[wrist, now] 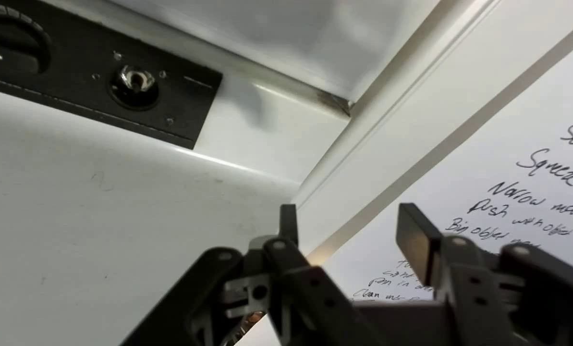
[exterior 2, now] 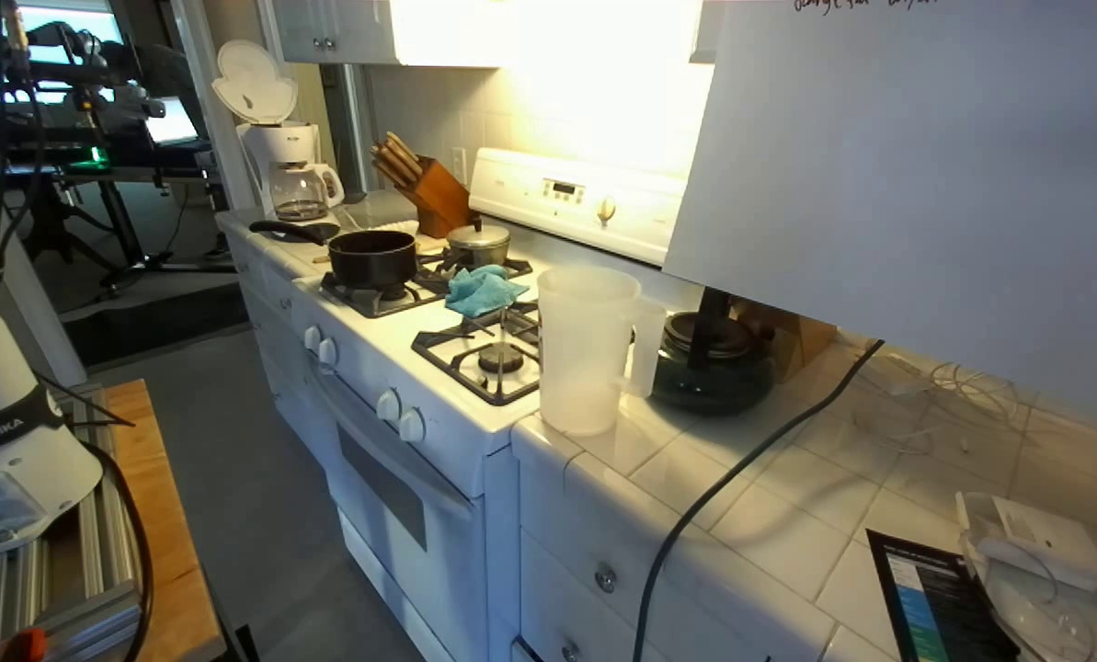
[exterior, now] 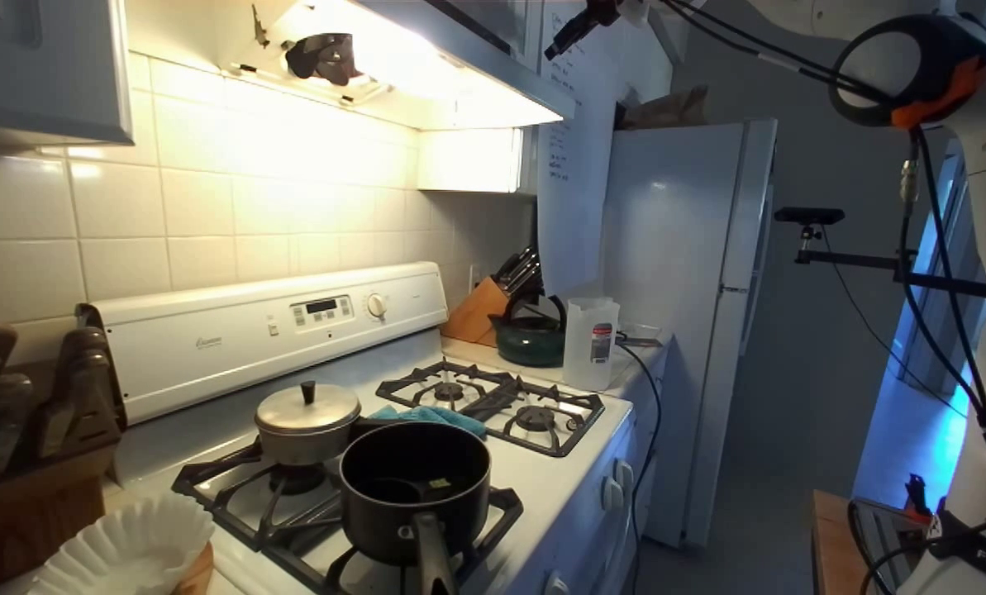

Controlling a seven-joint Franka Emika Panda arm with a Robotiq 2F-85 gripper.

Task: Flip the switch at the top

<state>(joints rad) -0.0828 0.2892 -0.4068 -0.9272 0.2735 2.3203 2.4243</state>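
The switch (wrist: pixel 137 79) has a shiny metal collar and sits near the end of a black panel (wrist: pixel 183 115) on a white hood, in the wrist view's upper left. My gripper (wrist: pixel 348 228) stands open below and to the right of it, apart from it. Nothing is between the finger pads (wrist: pixel 413 245). In an exterior view the gripper's dark tip (exterior: pixel 567 37) shows at the top edge, close to the hood's front (exterior: pixel 534 87). The switch cannot be made out in either exterior view.
A round knob (wrist: pixel 15 45) shares the black panel. A large handwritten paper sheet (wrist: pixel 531 192) hangs right beside the hood, and also shows as a sheet (exterior 2: pixel 879 184) in an exterior view. Below are the stove with a black pot (exterior: pixel 414 496) and a plastic pitcher (exterior 2: pixel 585 368).
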